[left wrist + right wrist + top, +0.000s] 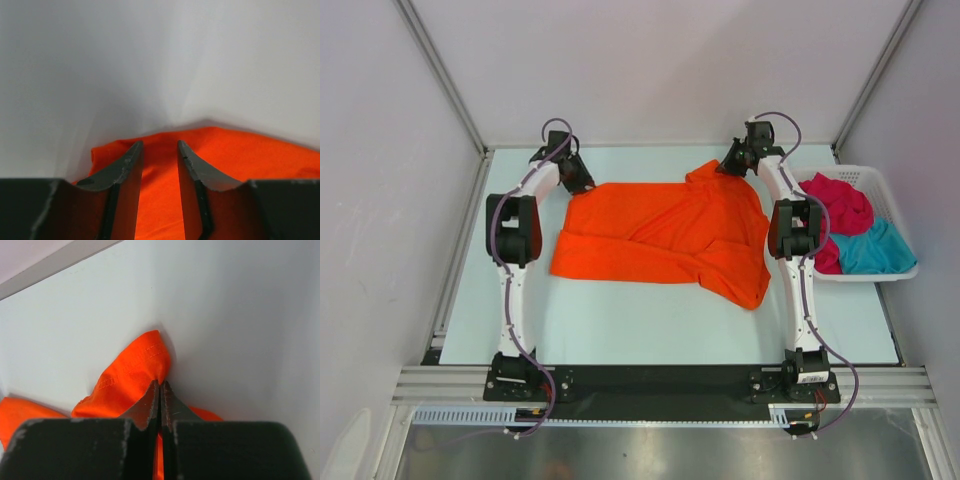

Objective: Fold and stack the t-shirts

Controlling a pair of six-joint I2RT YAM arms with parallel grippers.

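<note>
Orange shirt (pixel 660 235) spread on table (pixel 620 320), right gripper (pixel 160 386) clamped on its far corner, left gripper (pixel 160 150) jaws apart over its far edge

The pale table (pixel 620 330) bears the orange t-shirt (pixel 660 235) and a white basket (pixel 870 274).

We list: one bright orange plain cloth t-shirt (pixel 660 240); one crimson red plain cloth t-shirt (pixel 842 200); one teal blue plain cloth t-shirt (pixel 875 250); one white plastic lattice basket (pixel 873 180); one pale greenish-white table (pixel 620 320).
</note>
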